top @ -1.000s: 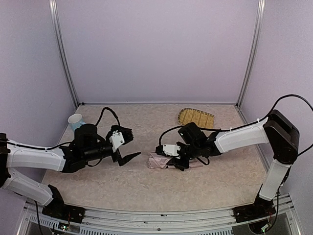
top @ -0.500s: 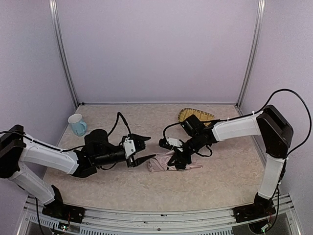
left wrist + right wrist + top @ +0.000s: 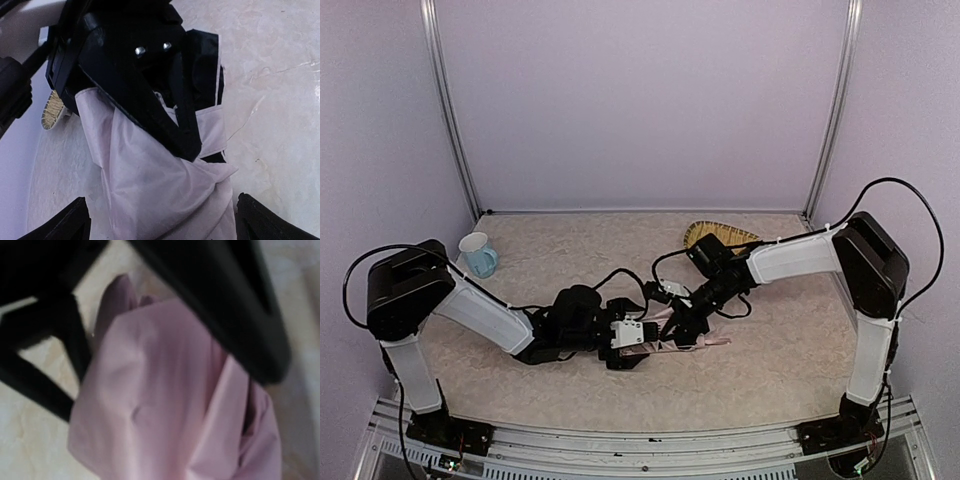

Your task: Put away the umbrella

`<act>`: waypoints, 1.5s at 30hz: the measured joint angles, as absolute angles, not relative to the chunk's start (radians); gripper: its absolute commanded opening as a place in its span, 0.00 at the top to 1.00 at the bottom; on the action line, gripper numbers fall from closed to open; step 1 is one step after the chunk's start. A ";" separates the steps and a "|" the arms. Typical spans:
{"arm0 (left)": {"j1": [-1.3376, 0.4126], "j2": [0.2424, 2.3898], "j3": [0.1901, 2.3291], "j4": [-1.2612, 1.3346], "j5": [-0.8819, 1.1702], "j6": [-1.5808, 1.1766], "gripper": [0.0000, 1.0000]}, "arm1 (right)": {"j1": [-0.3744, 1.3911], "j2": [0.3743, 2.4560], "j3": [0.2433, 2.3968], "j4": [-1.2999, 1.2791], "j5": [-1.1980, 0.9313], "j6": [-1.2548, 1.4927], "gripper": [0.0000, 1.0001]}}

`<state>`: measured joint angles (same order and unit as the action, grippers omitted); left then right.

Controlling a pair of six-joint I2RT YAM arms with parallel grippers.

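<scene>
Top external view: two black and white arms reach inward and meet over the umbrella. It lies collapsed on the pale mottled table, about midway across and toward the near edge.

Left gripper comes in low from the left with its jaws spread wide. In the left wrist view its two fingertips stand far apart with the pink canopy between them. Whether they touch the cloth cannot be told.

Right gripper bears down on the umbrella from the back right. Its fingers are clamped on a bunched fold of pink cloth, seen close and blurred in the right wrist view. A strip of black lining shows beside that grip. Shaft and handle cannot be made out.

A pale blue mug stands upright, well off at the back left. A woven tray lies at the back right, partly behind the right arm and apart from the umbrella.
</scene>
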<state>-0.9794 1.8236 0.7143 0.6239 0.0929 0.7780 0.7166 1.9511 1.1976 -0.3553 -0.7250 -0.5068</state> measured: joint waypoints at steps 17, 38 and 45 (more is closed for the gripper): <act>-0.982 1.952 0.886 0.425 0.097 0.767 0.81 | 0.692 1.951 1.181 -0.321 -0.769 -0.461 0.57; -0.919 1.978 0.903 0.503 0.047 0.566 1.00 | 0.441 1.549 0.876 -0.043 -0.750 -0.204 0.11; -0.901 1.906 0.832 0.523 -0.055 0.492 1.00 | 0.441 1.525 0.843 0.016 -0.722 -0.166 0.12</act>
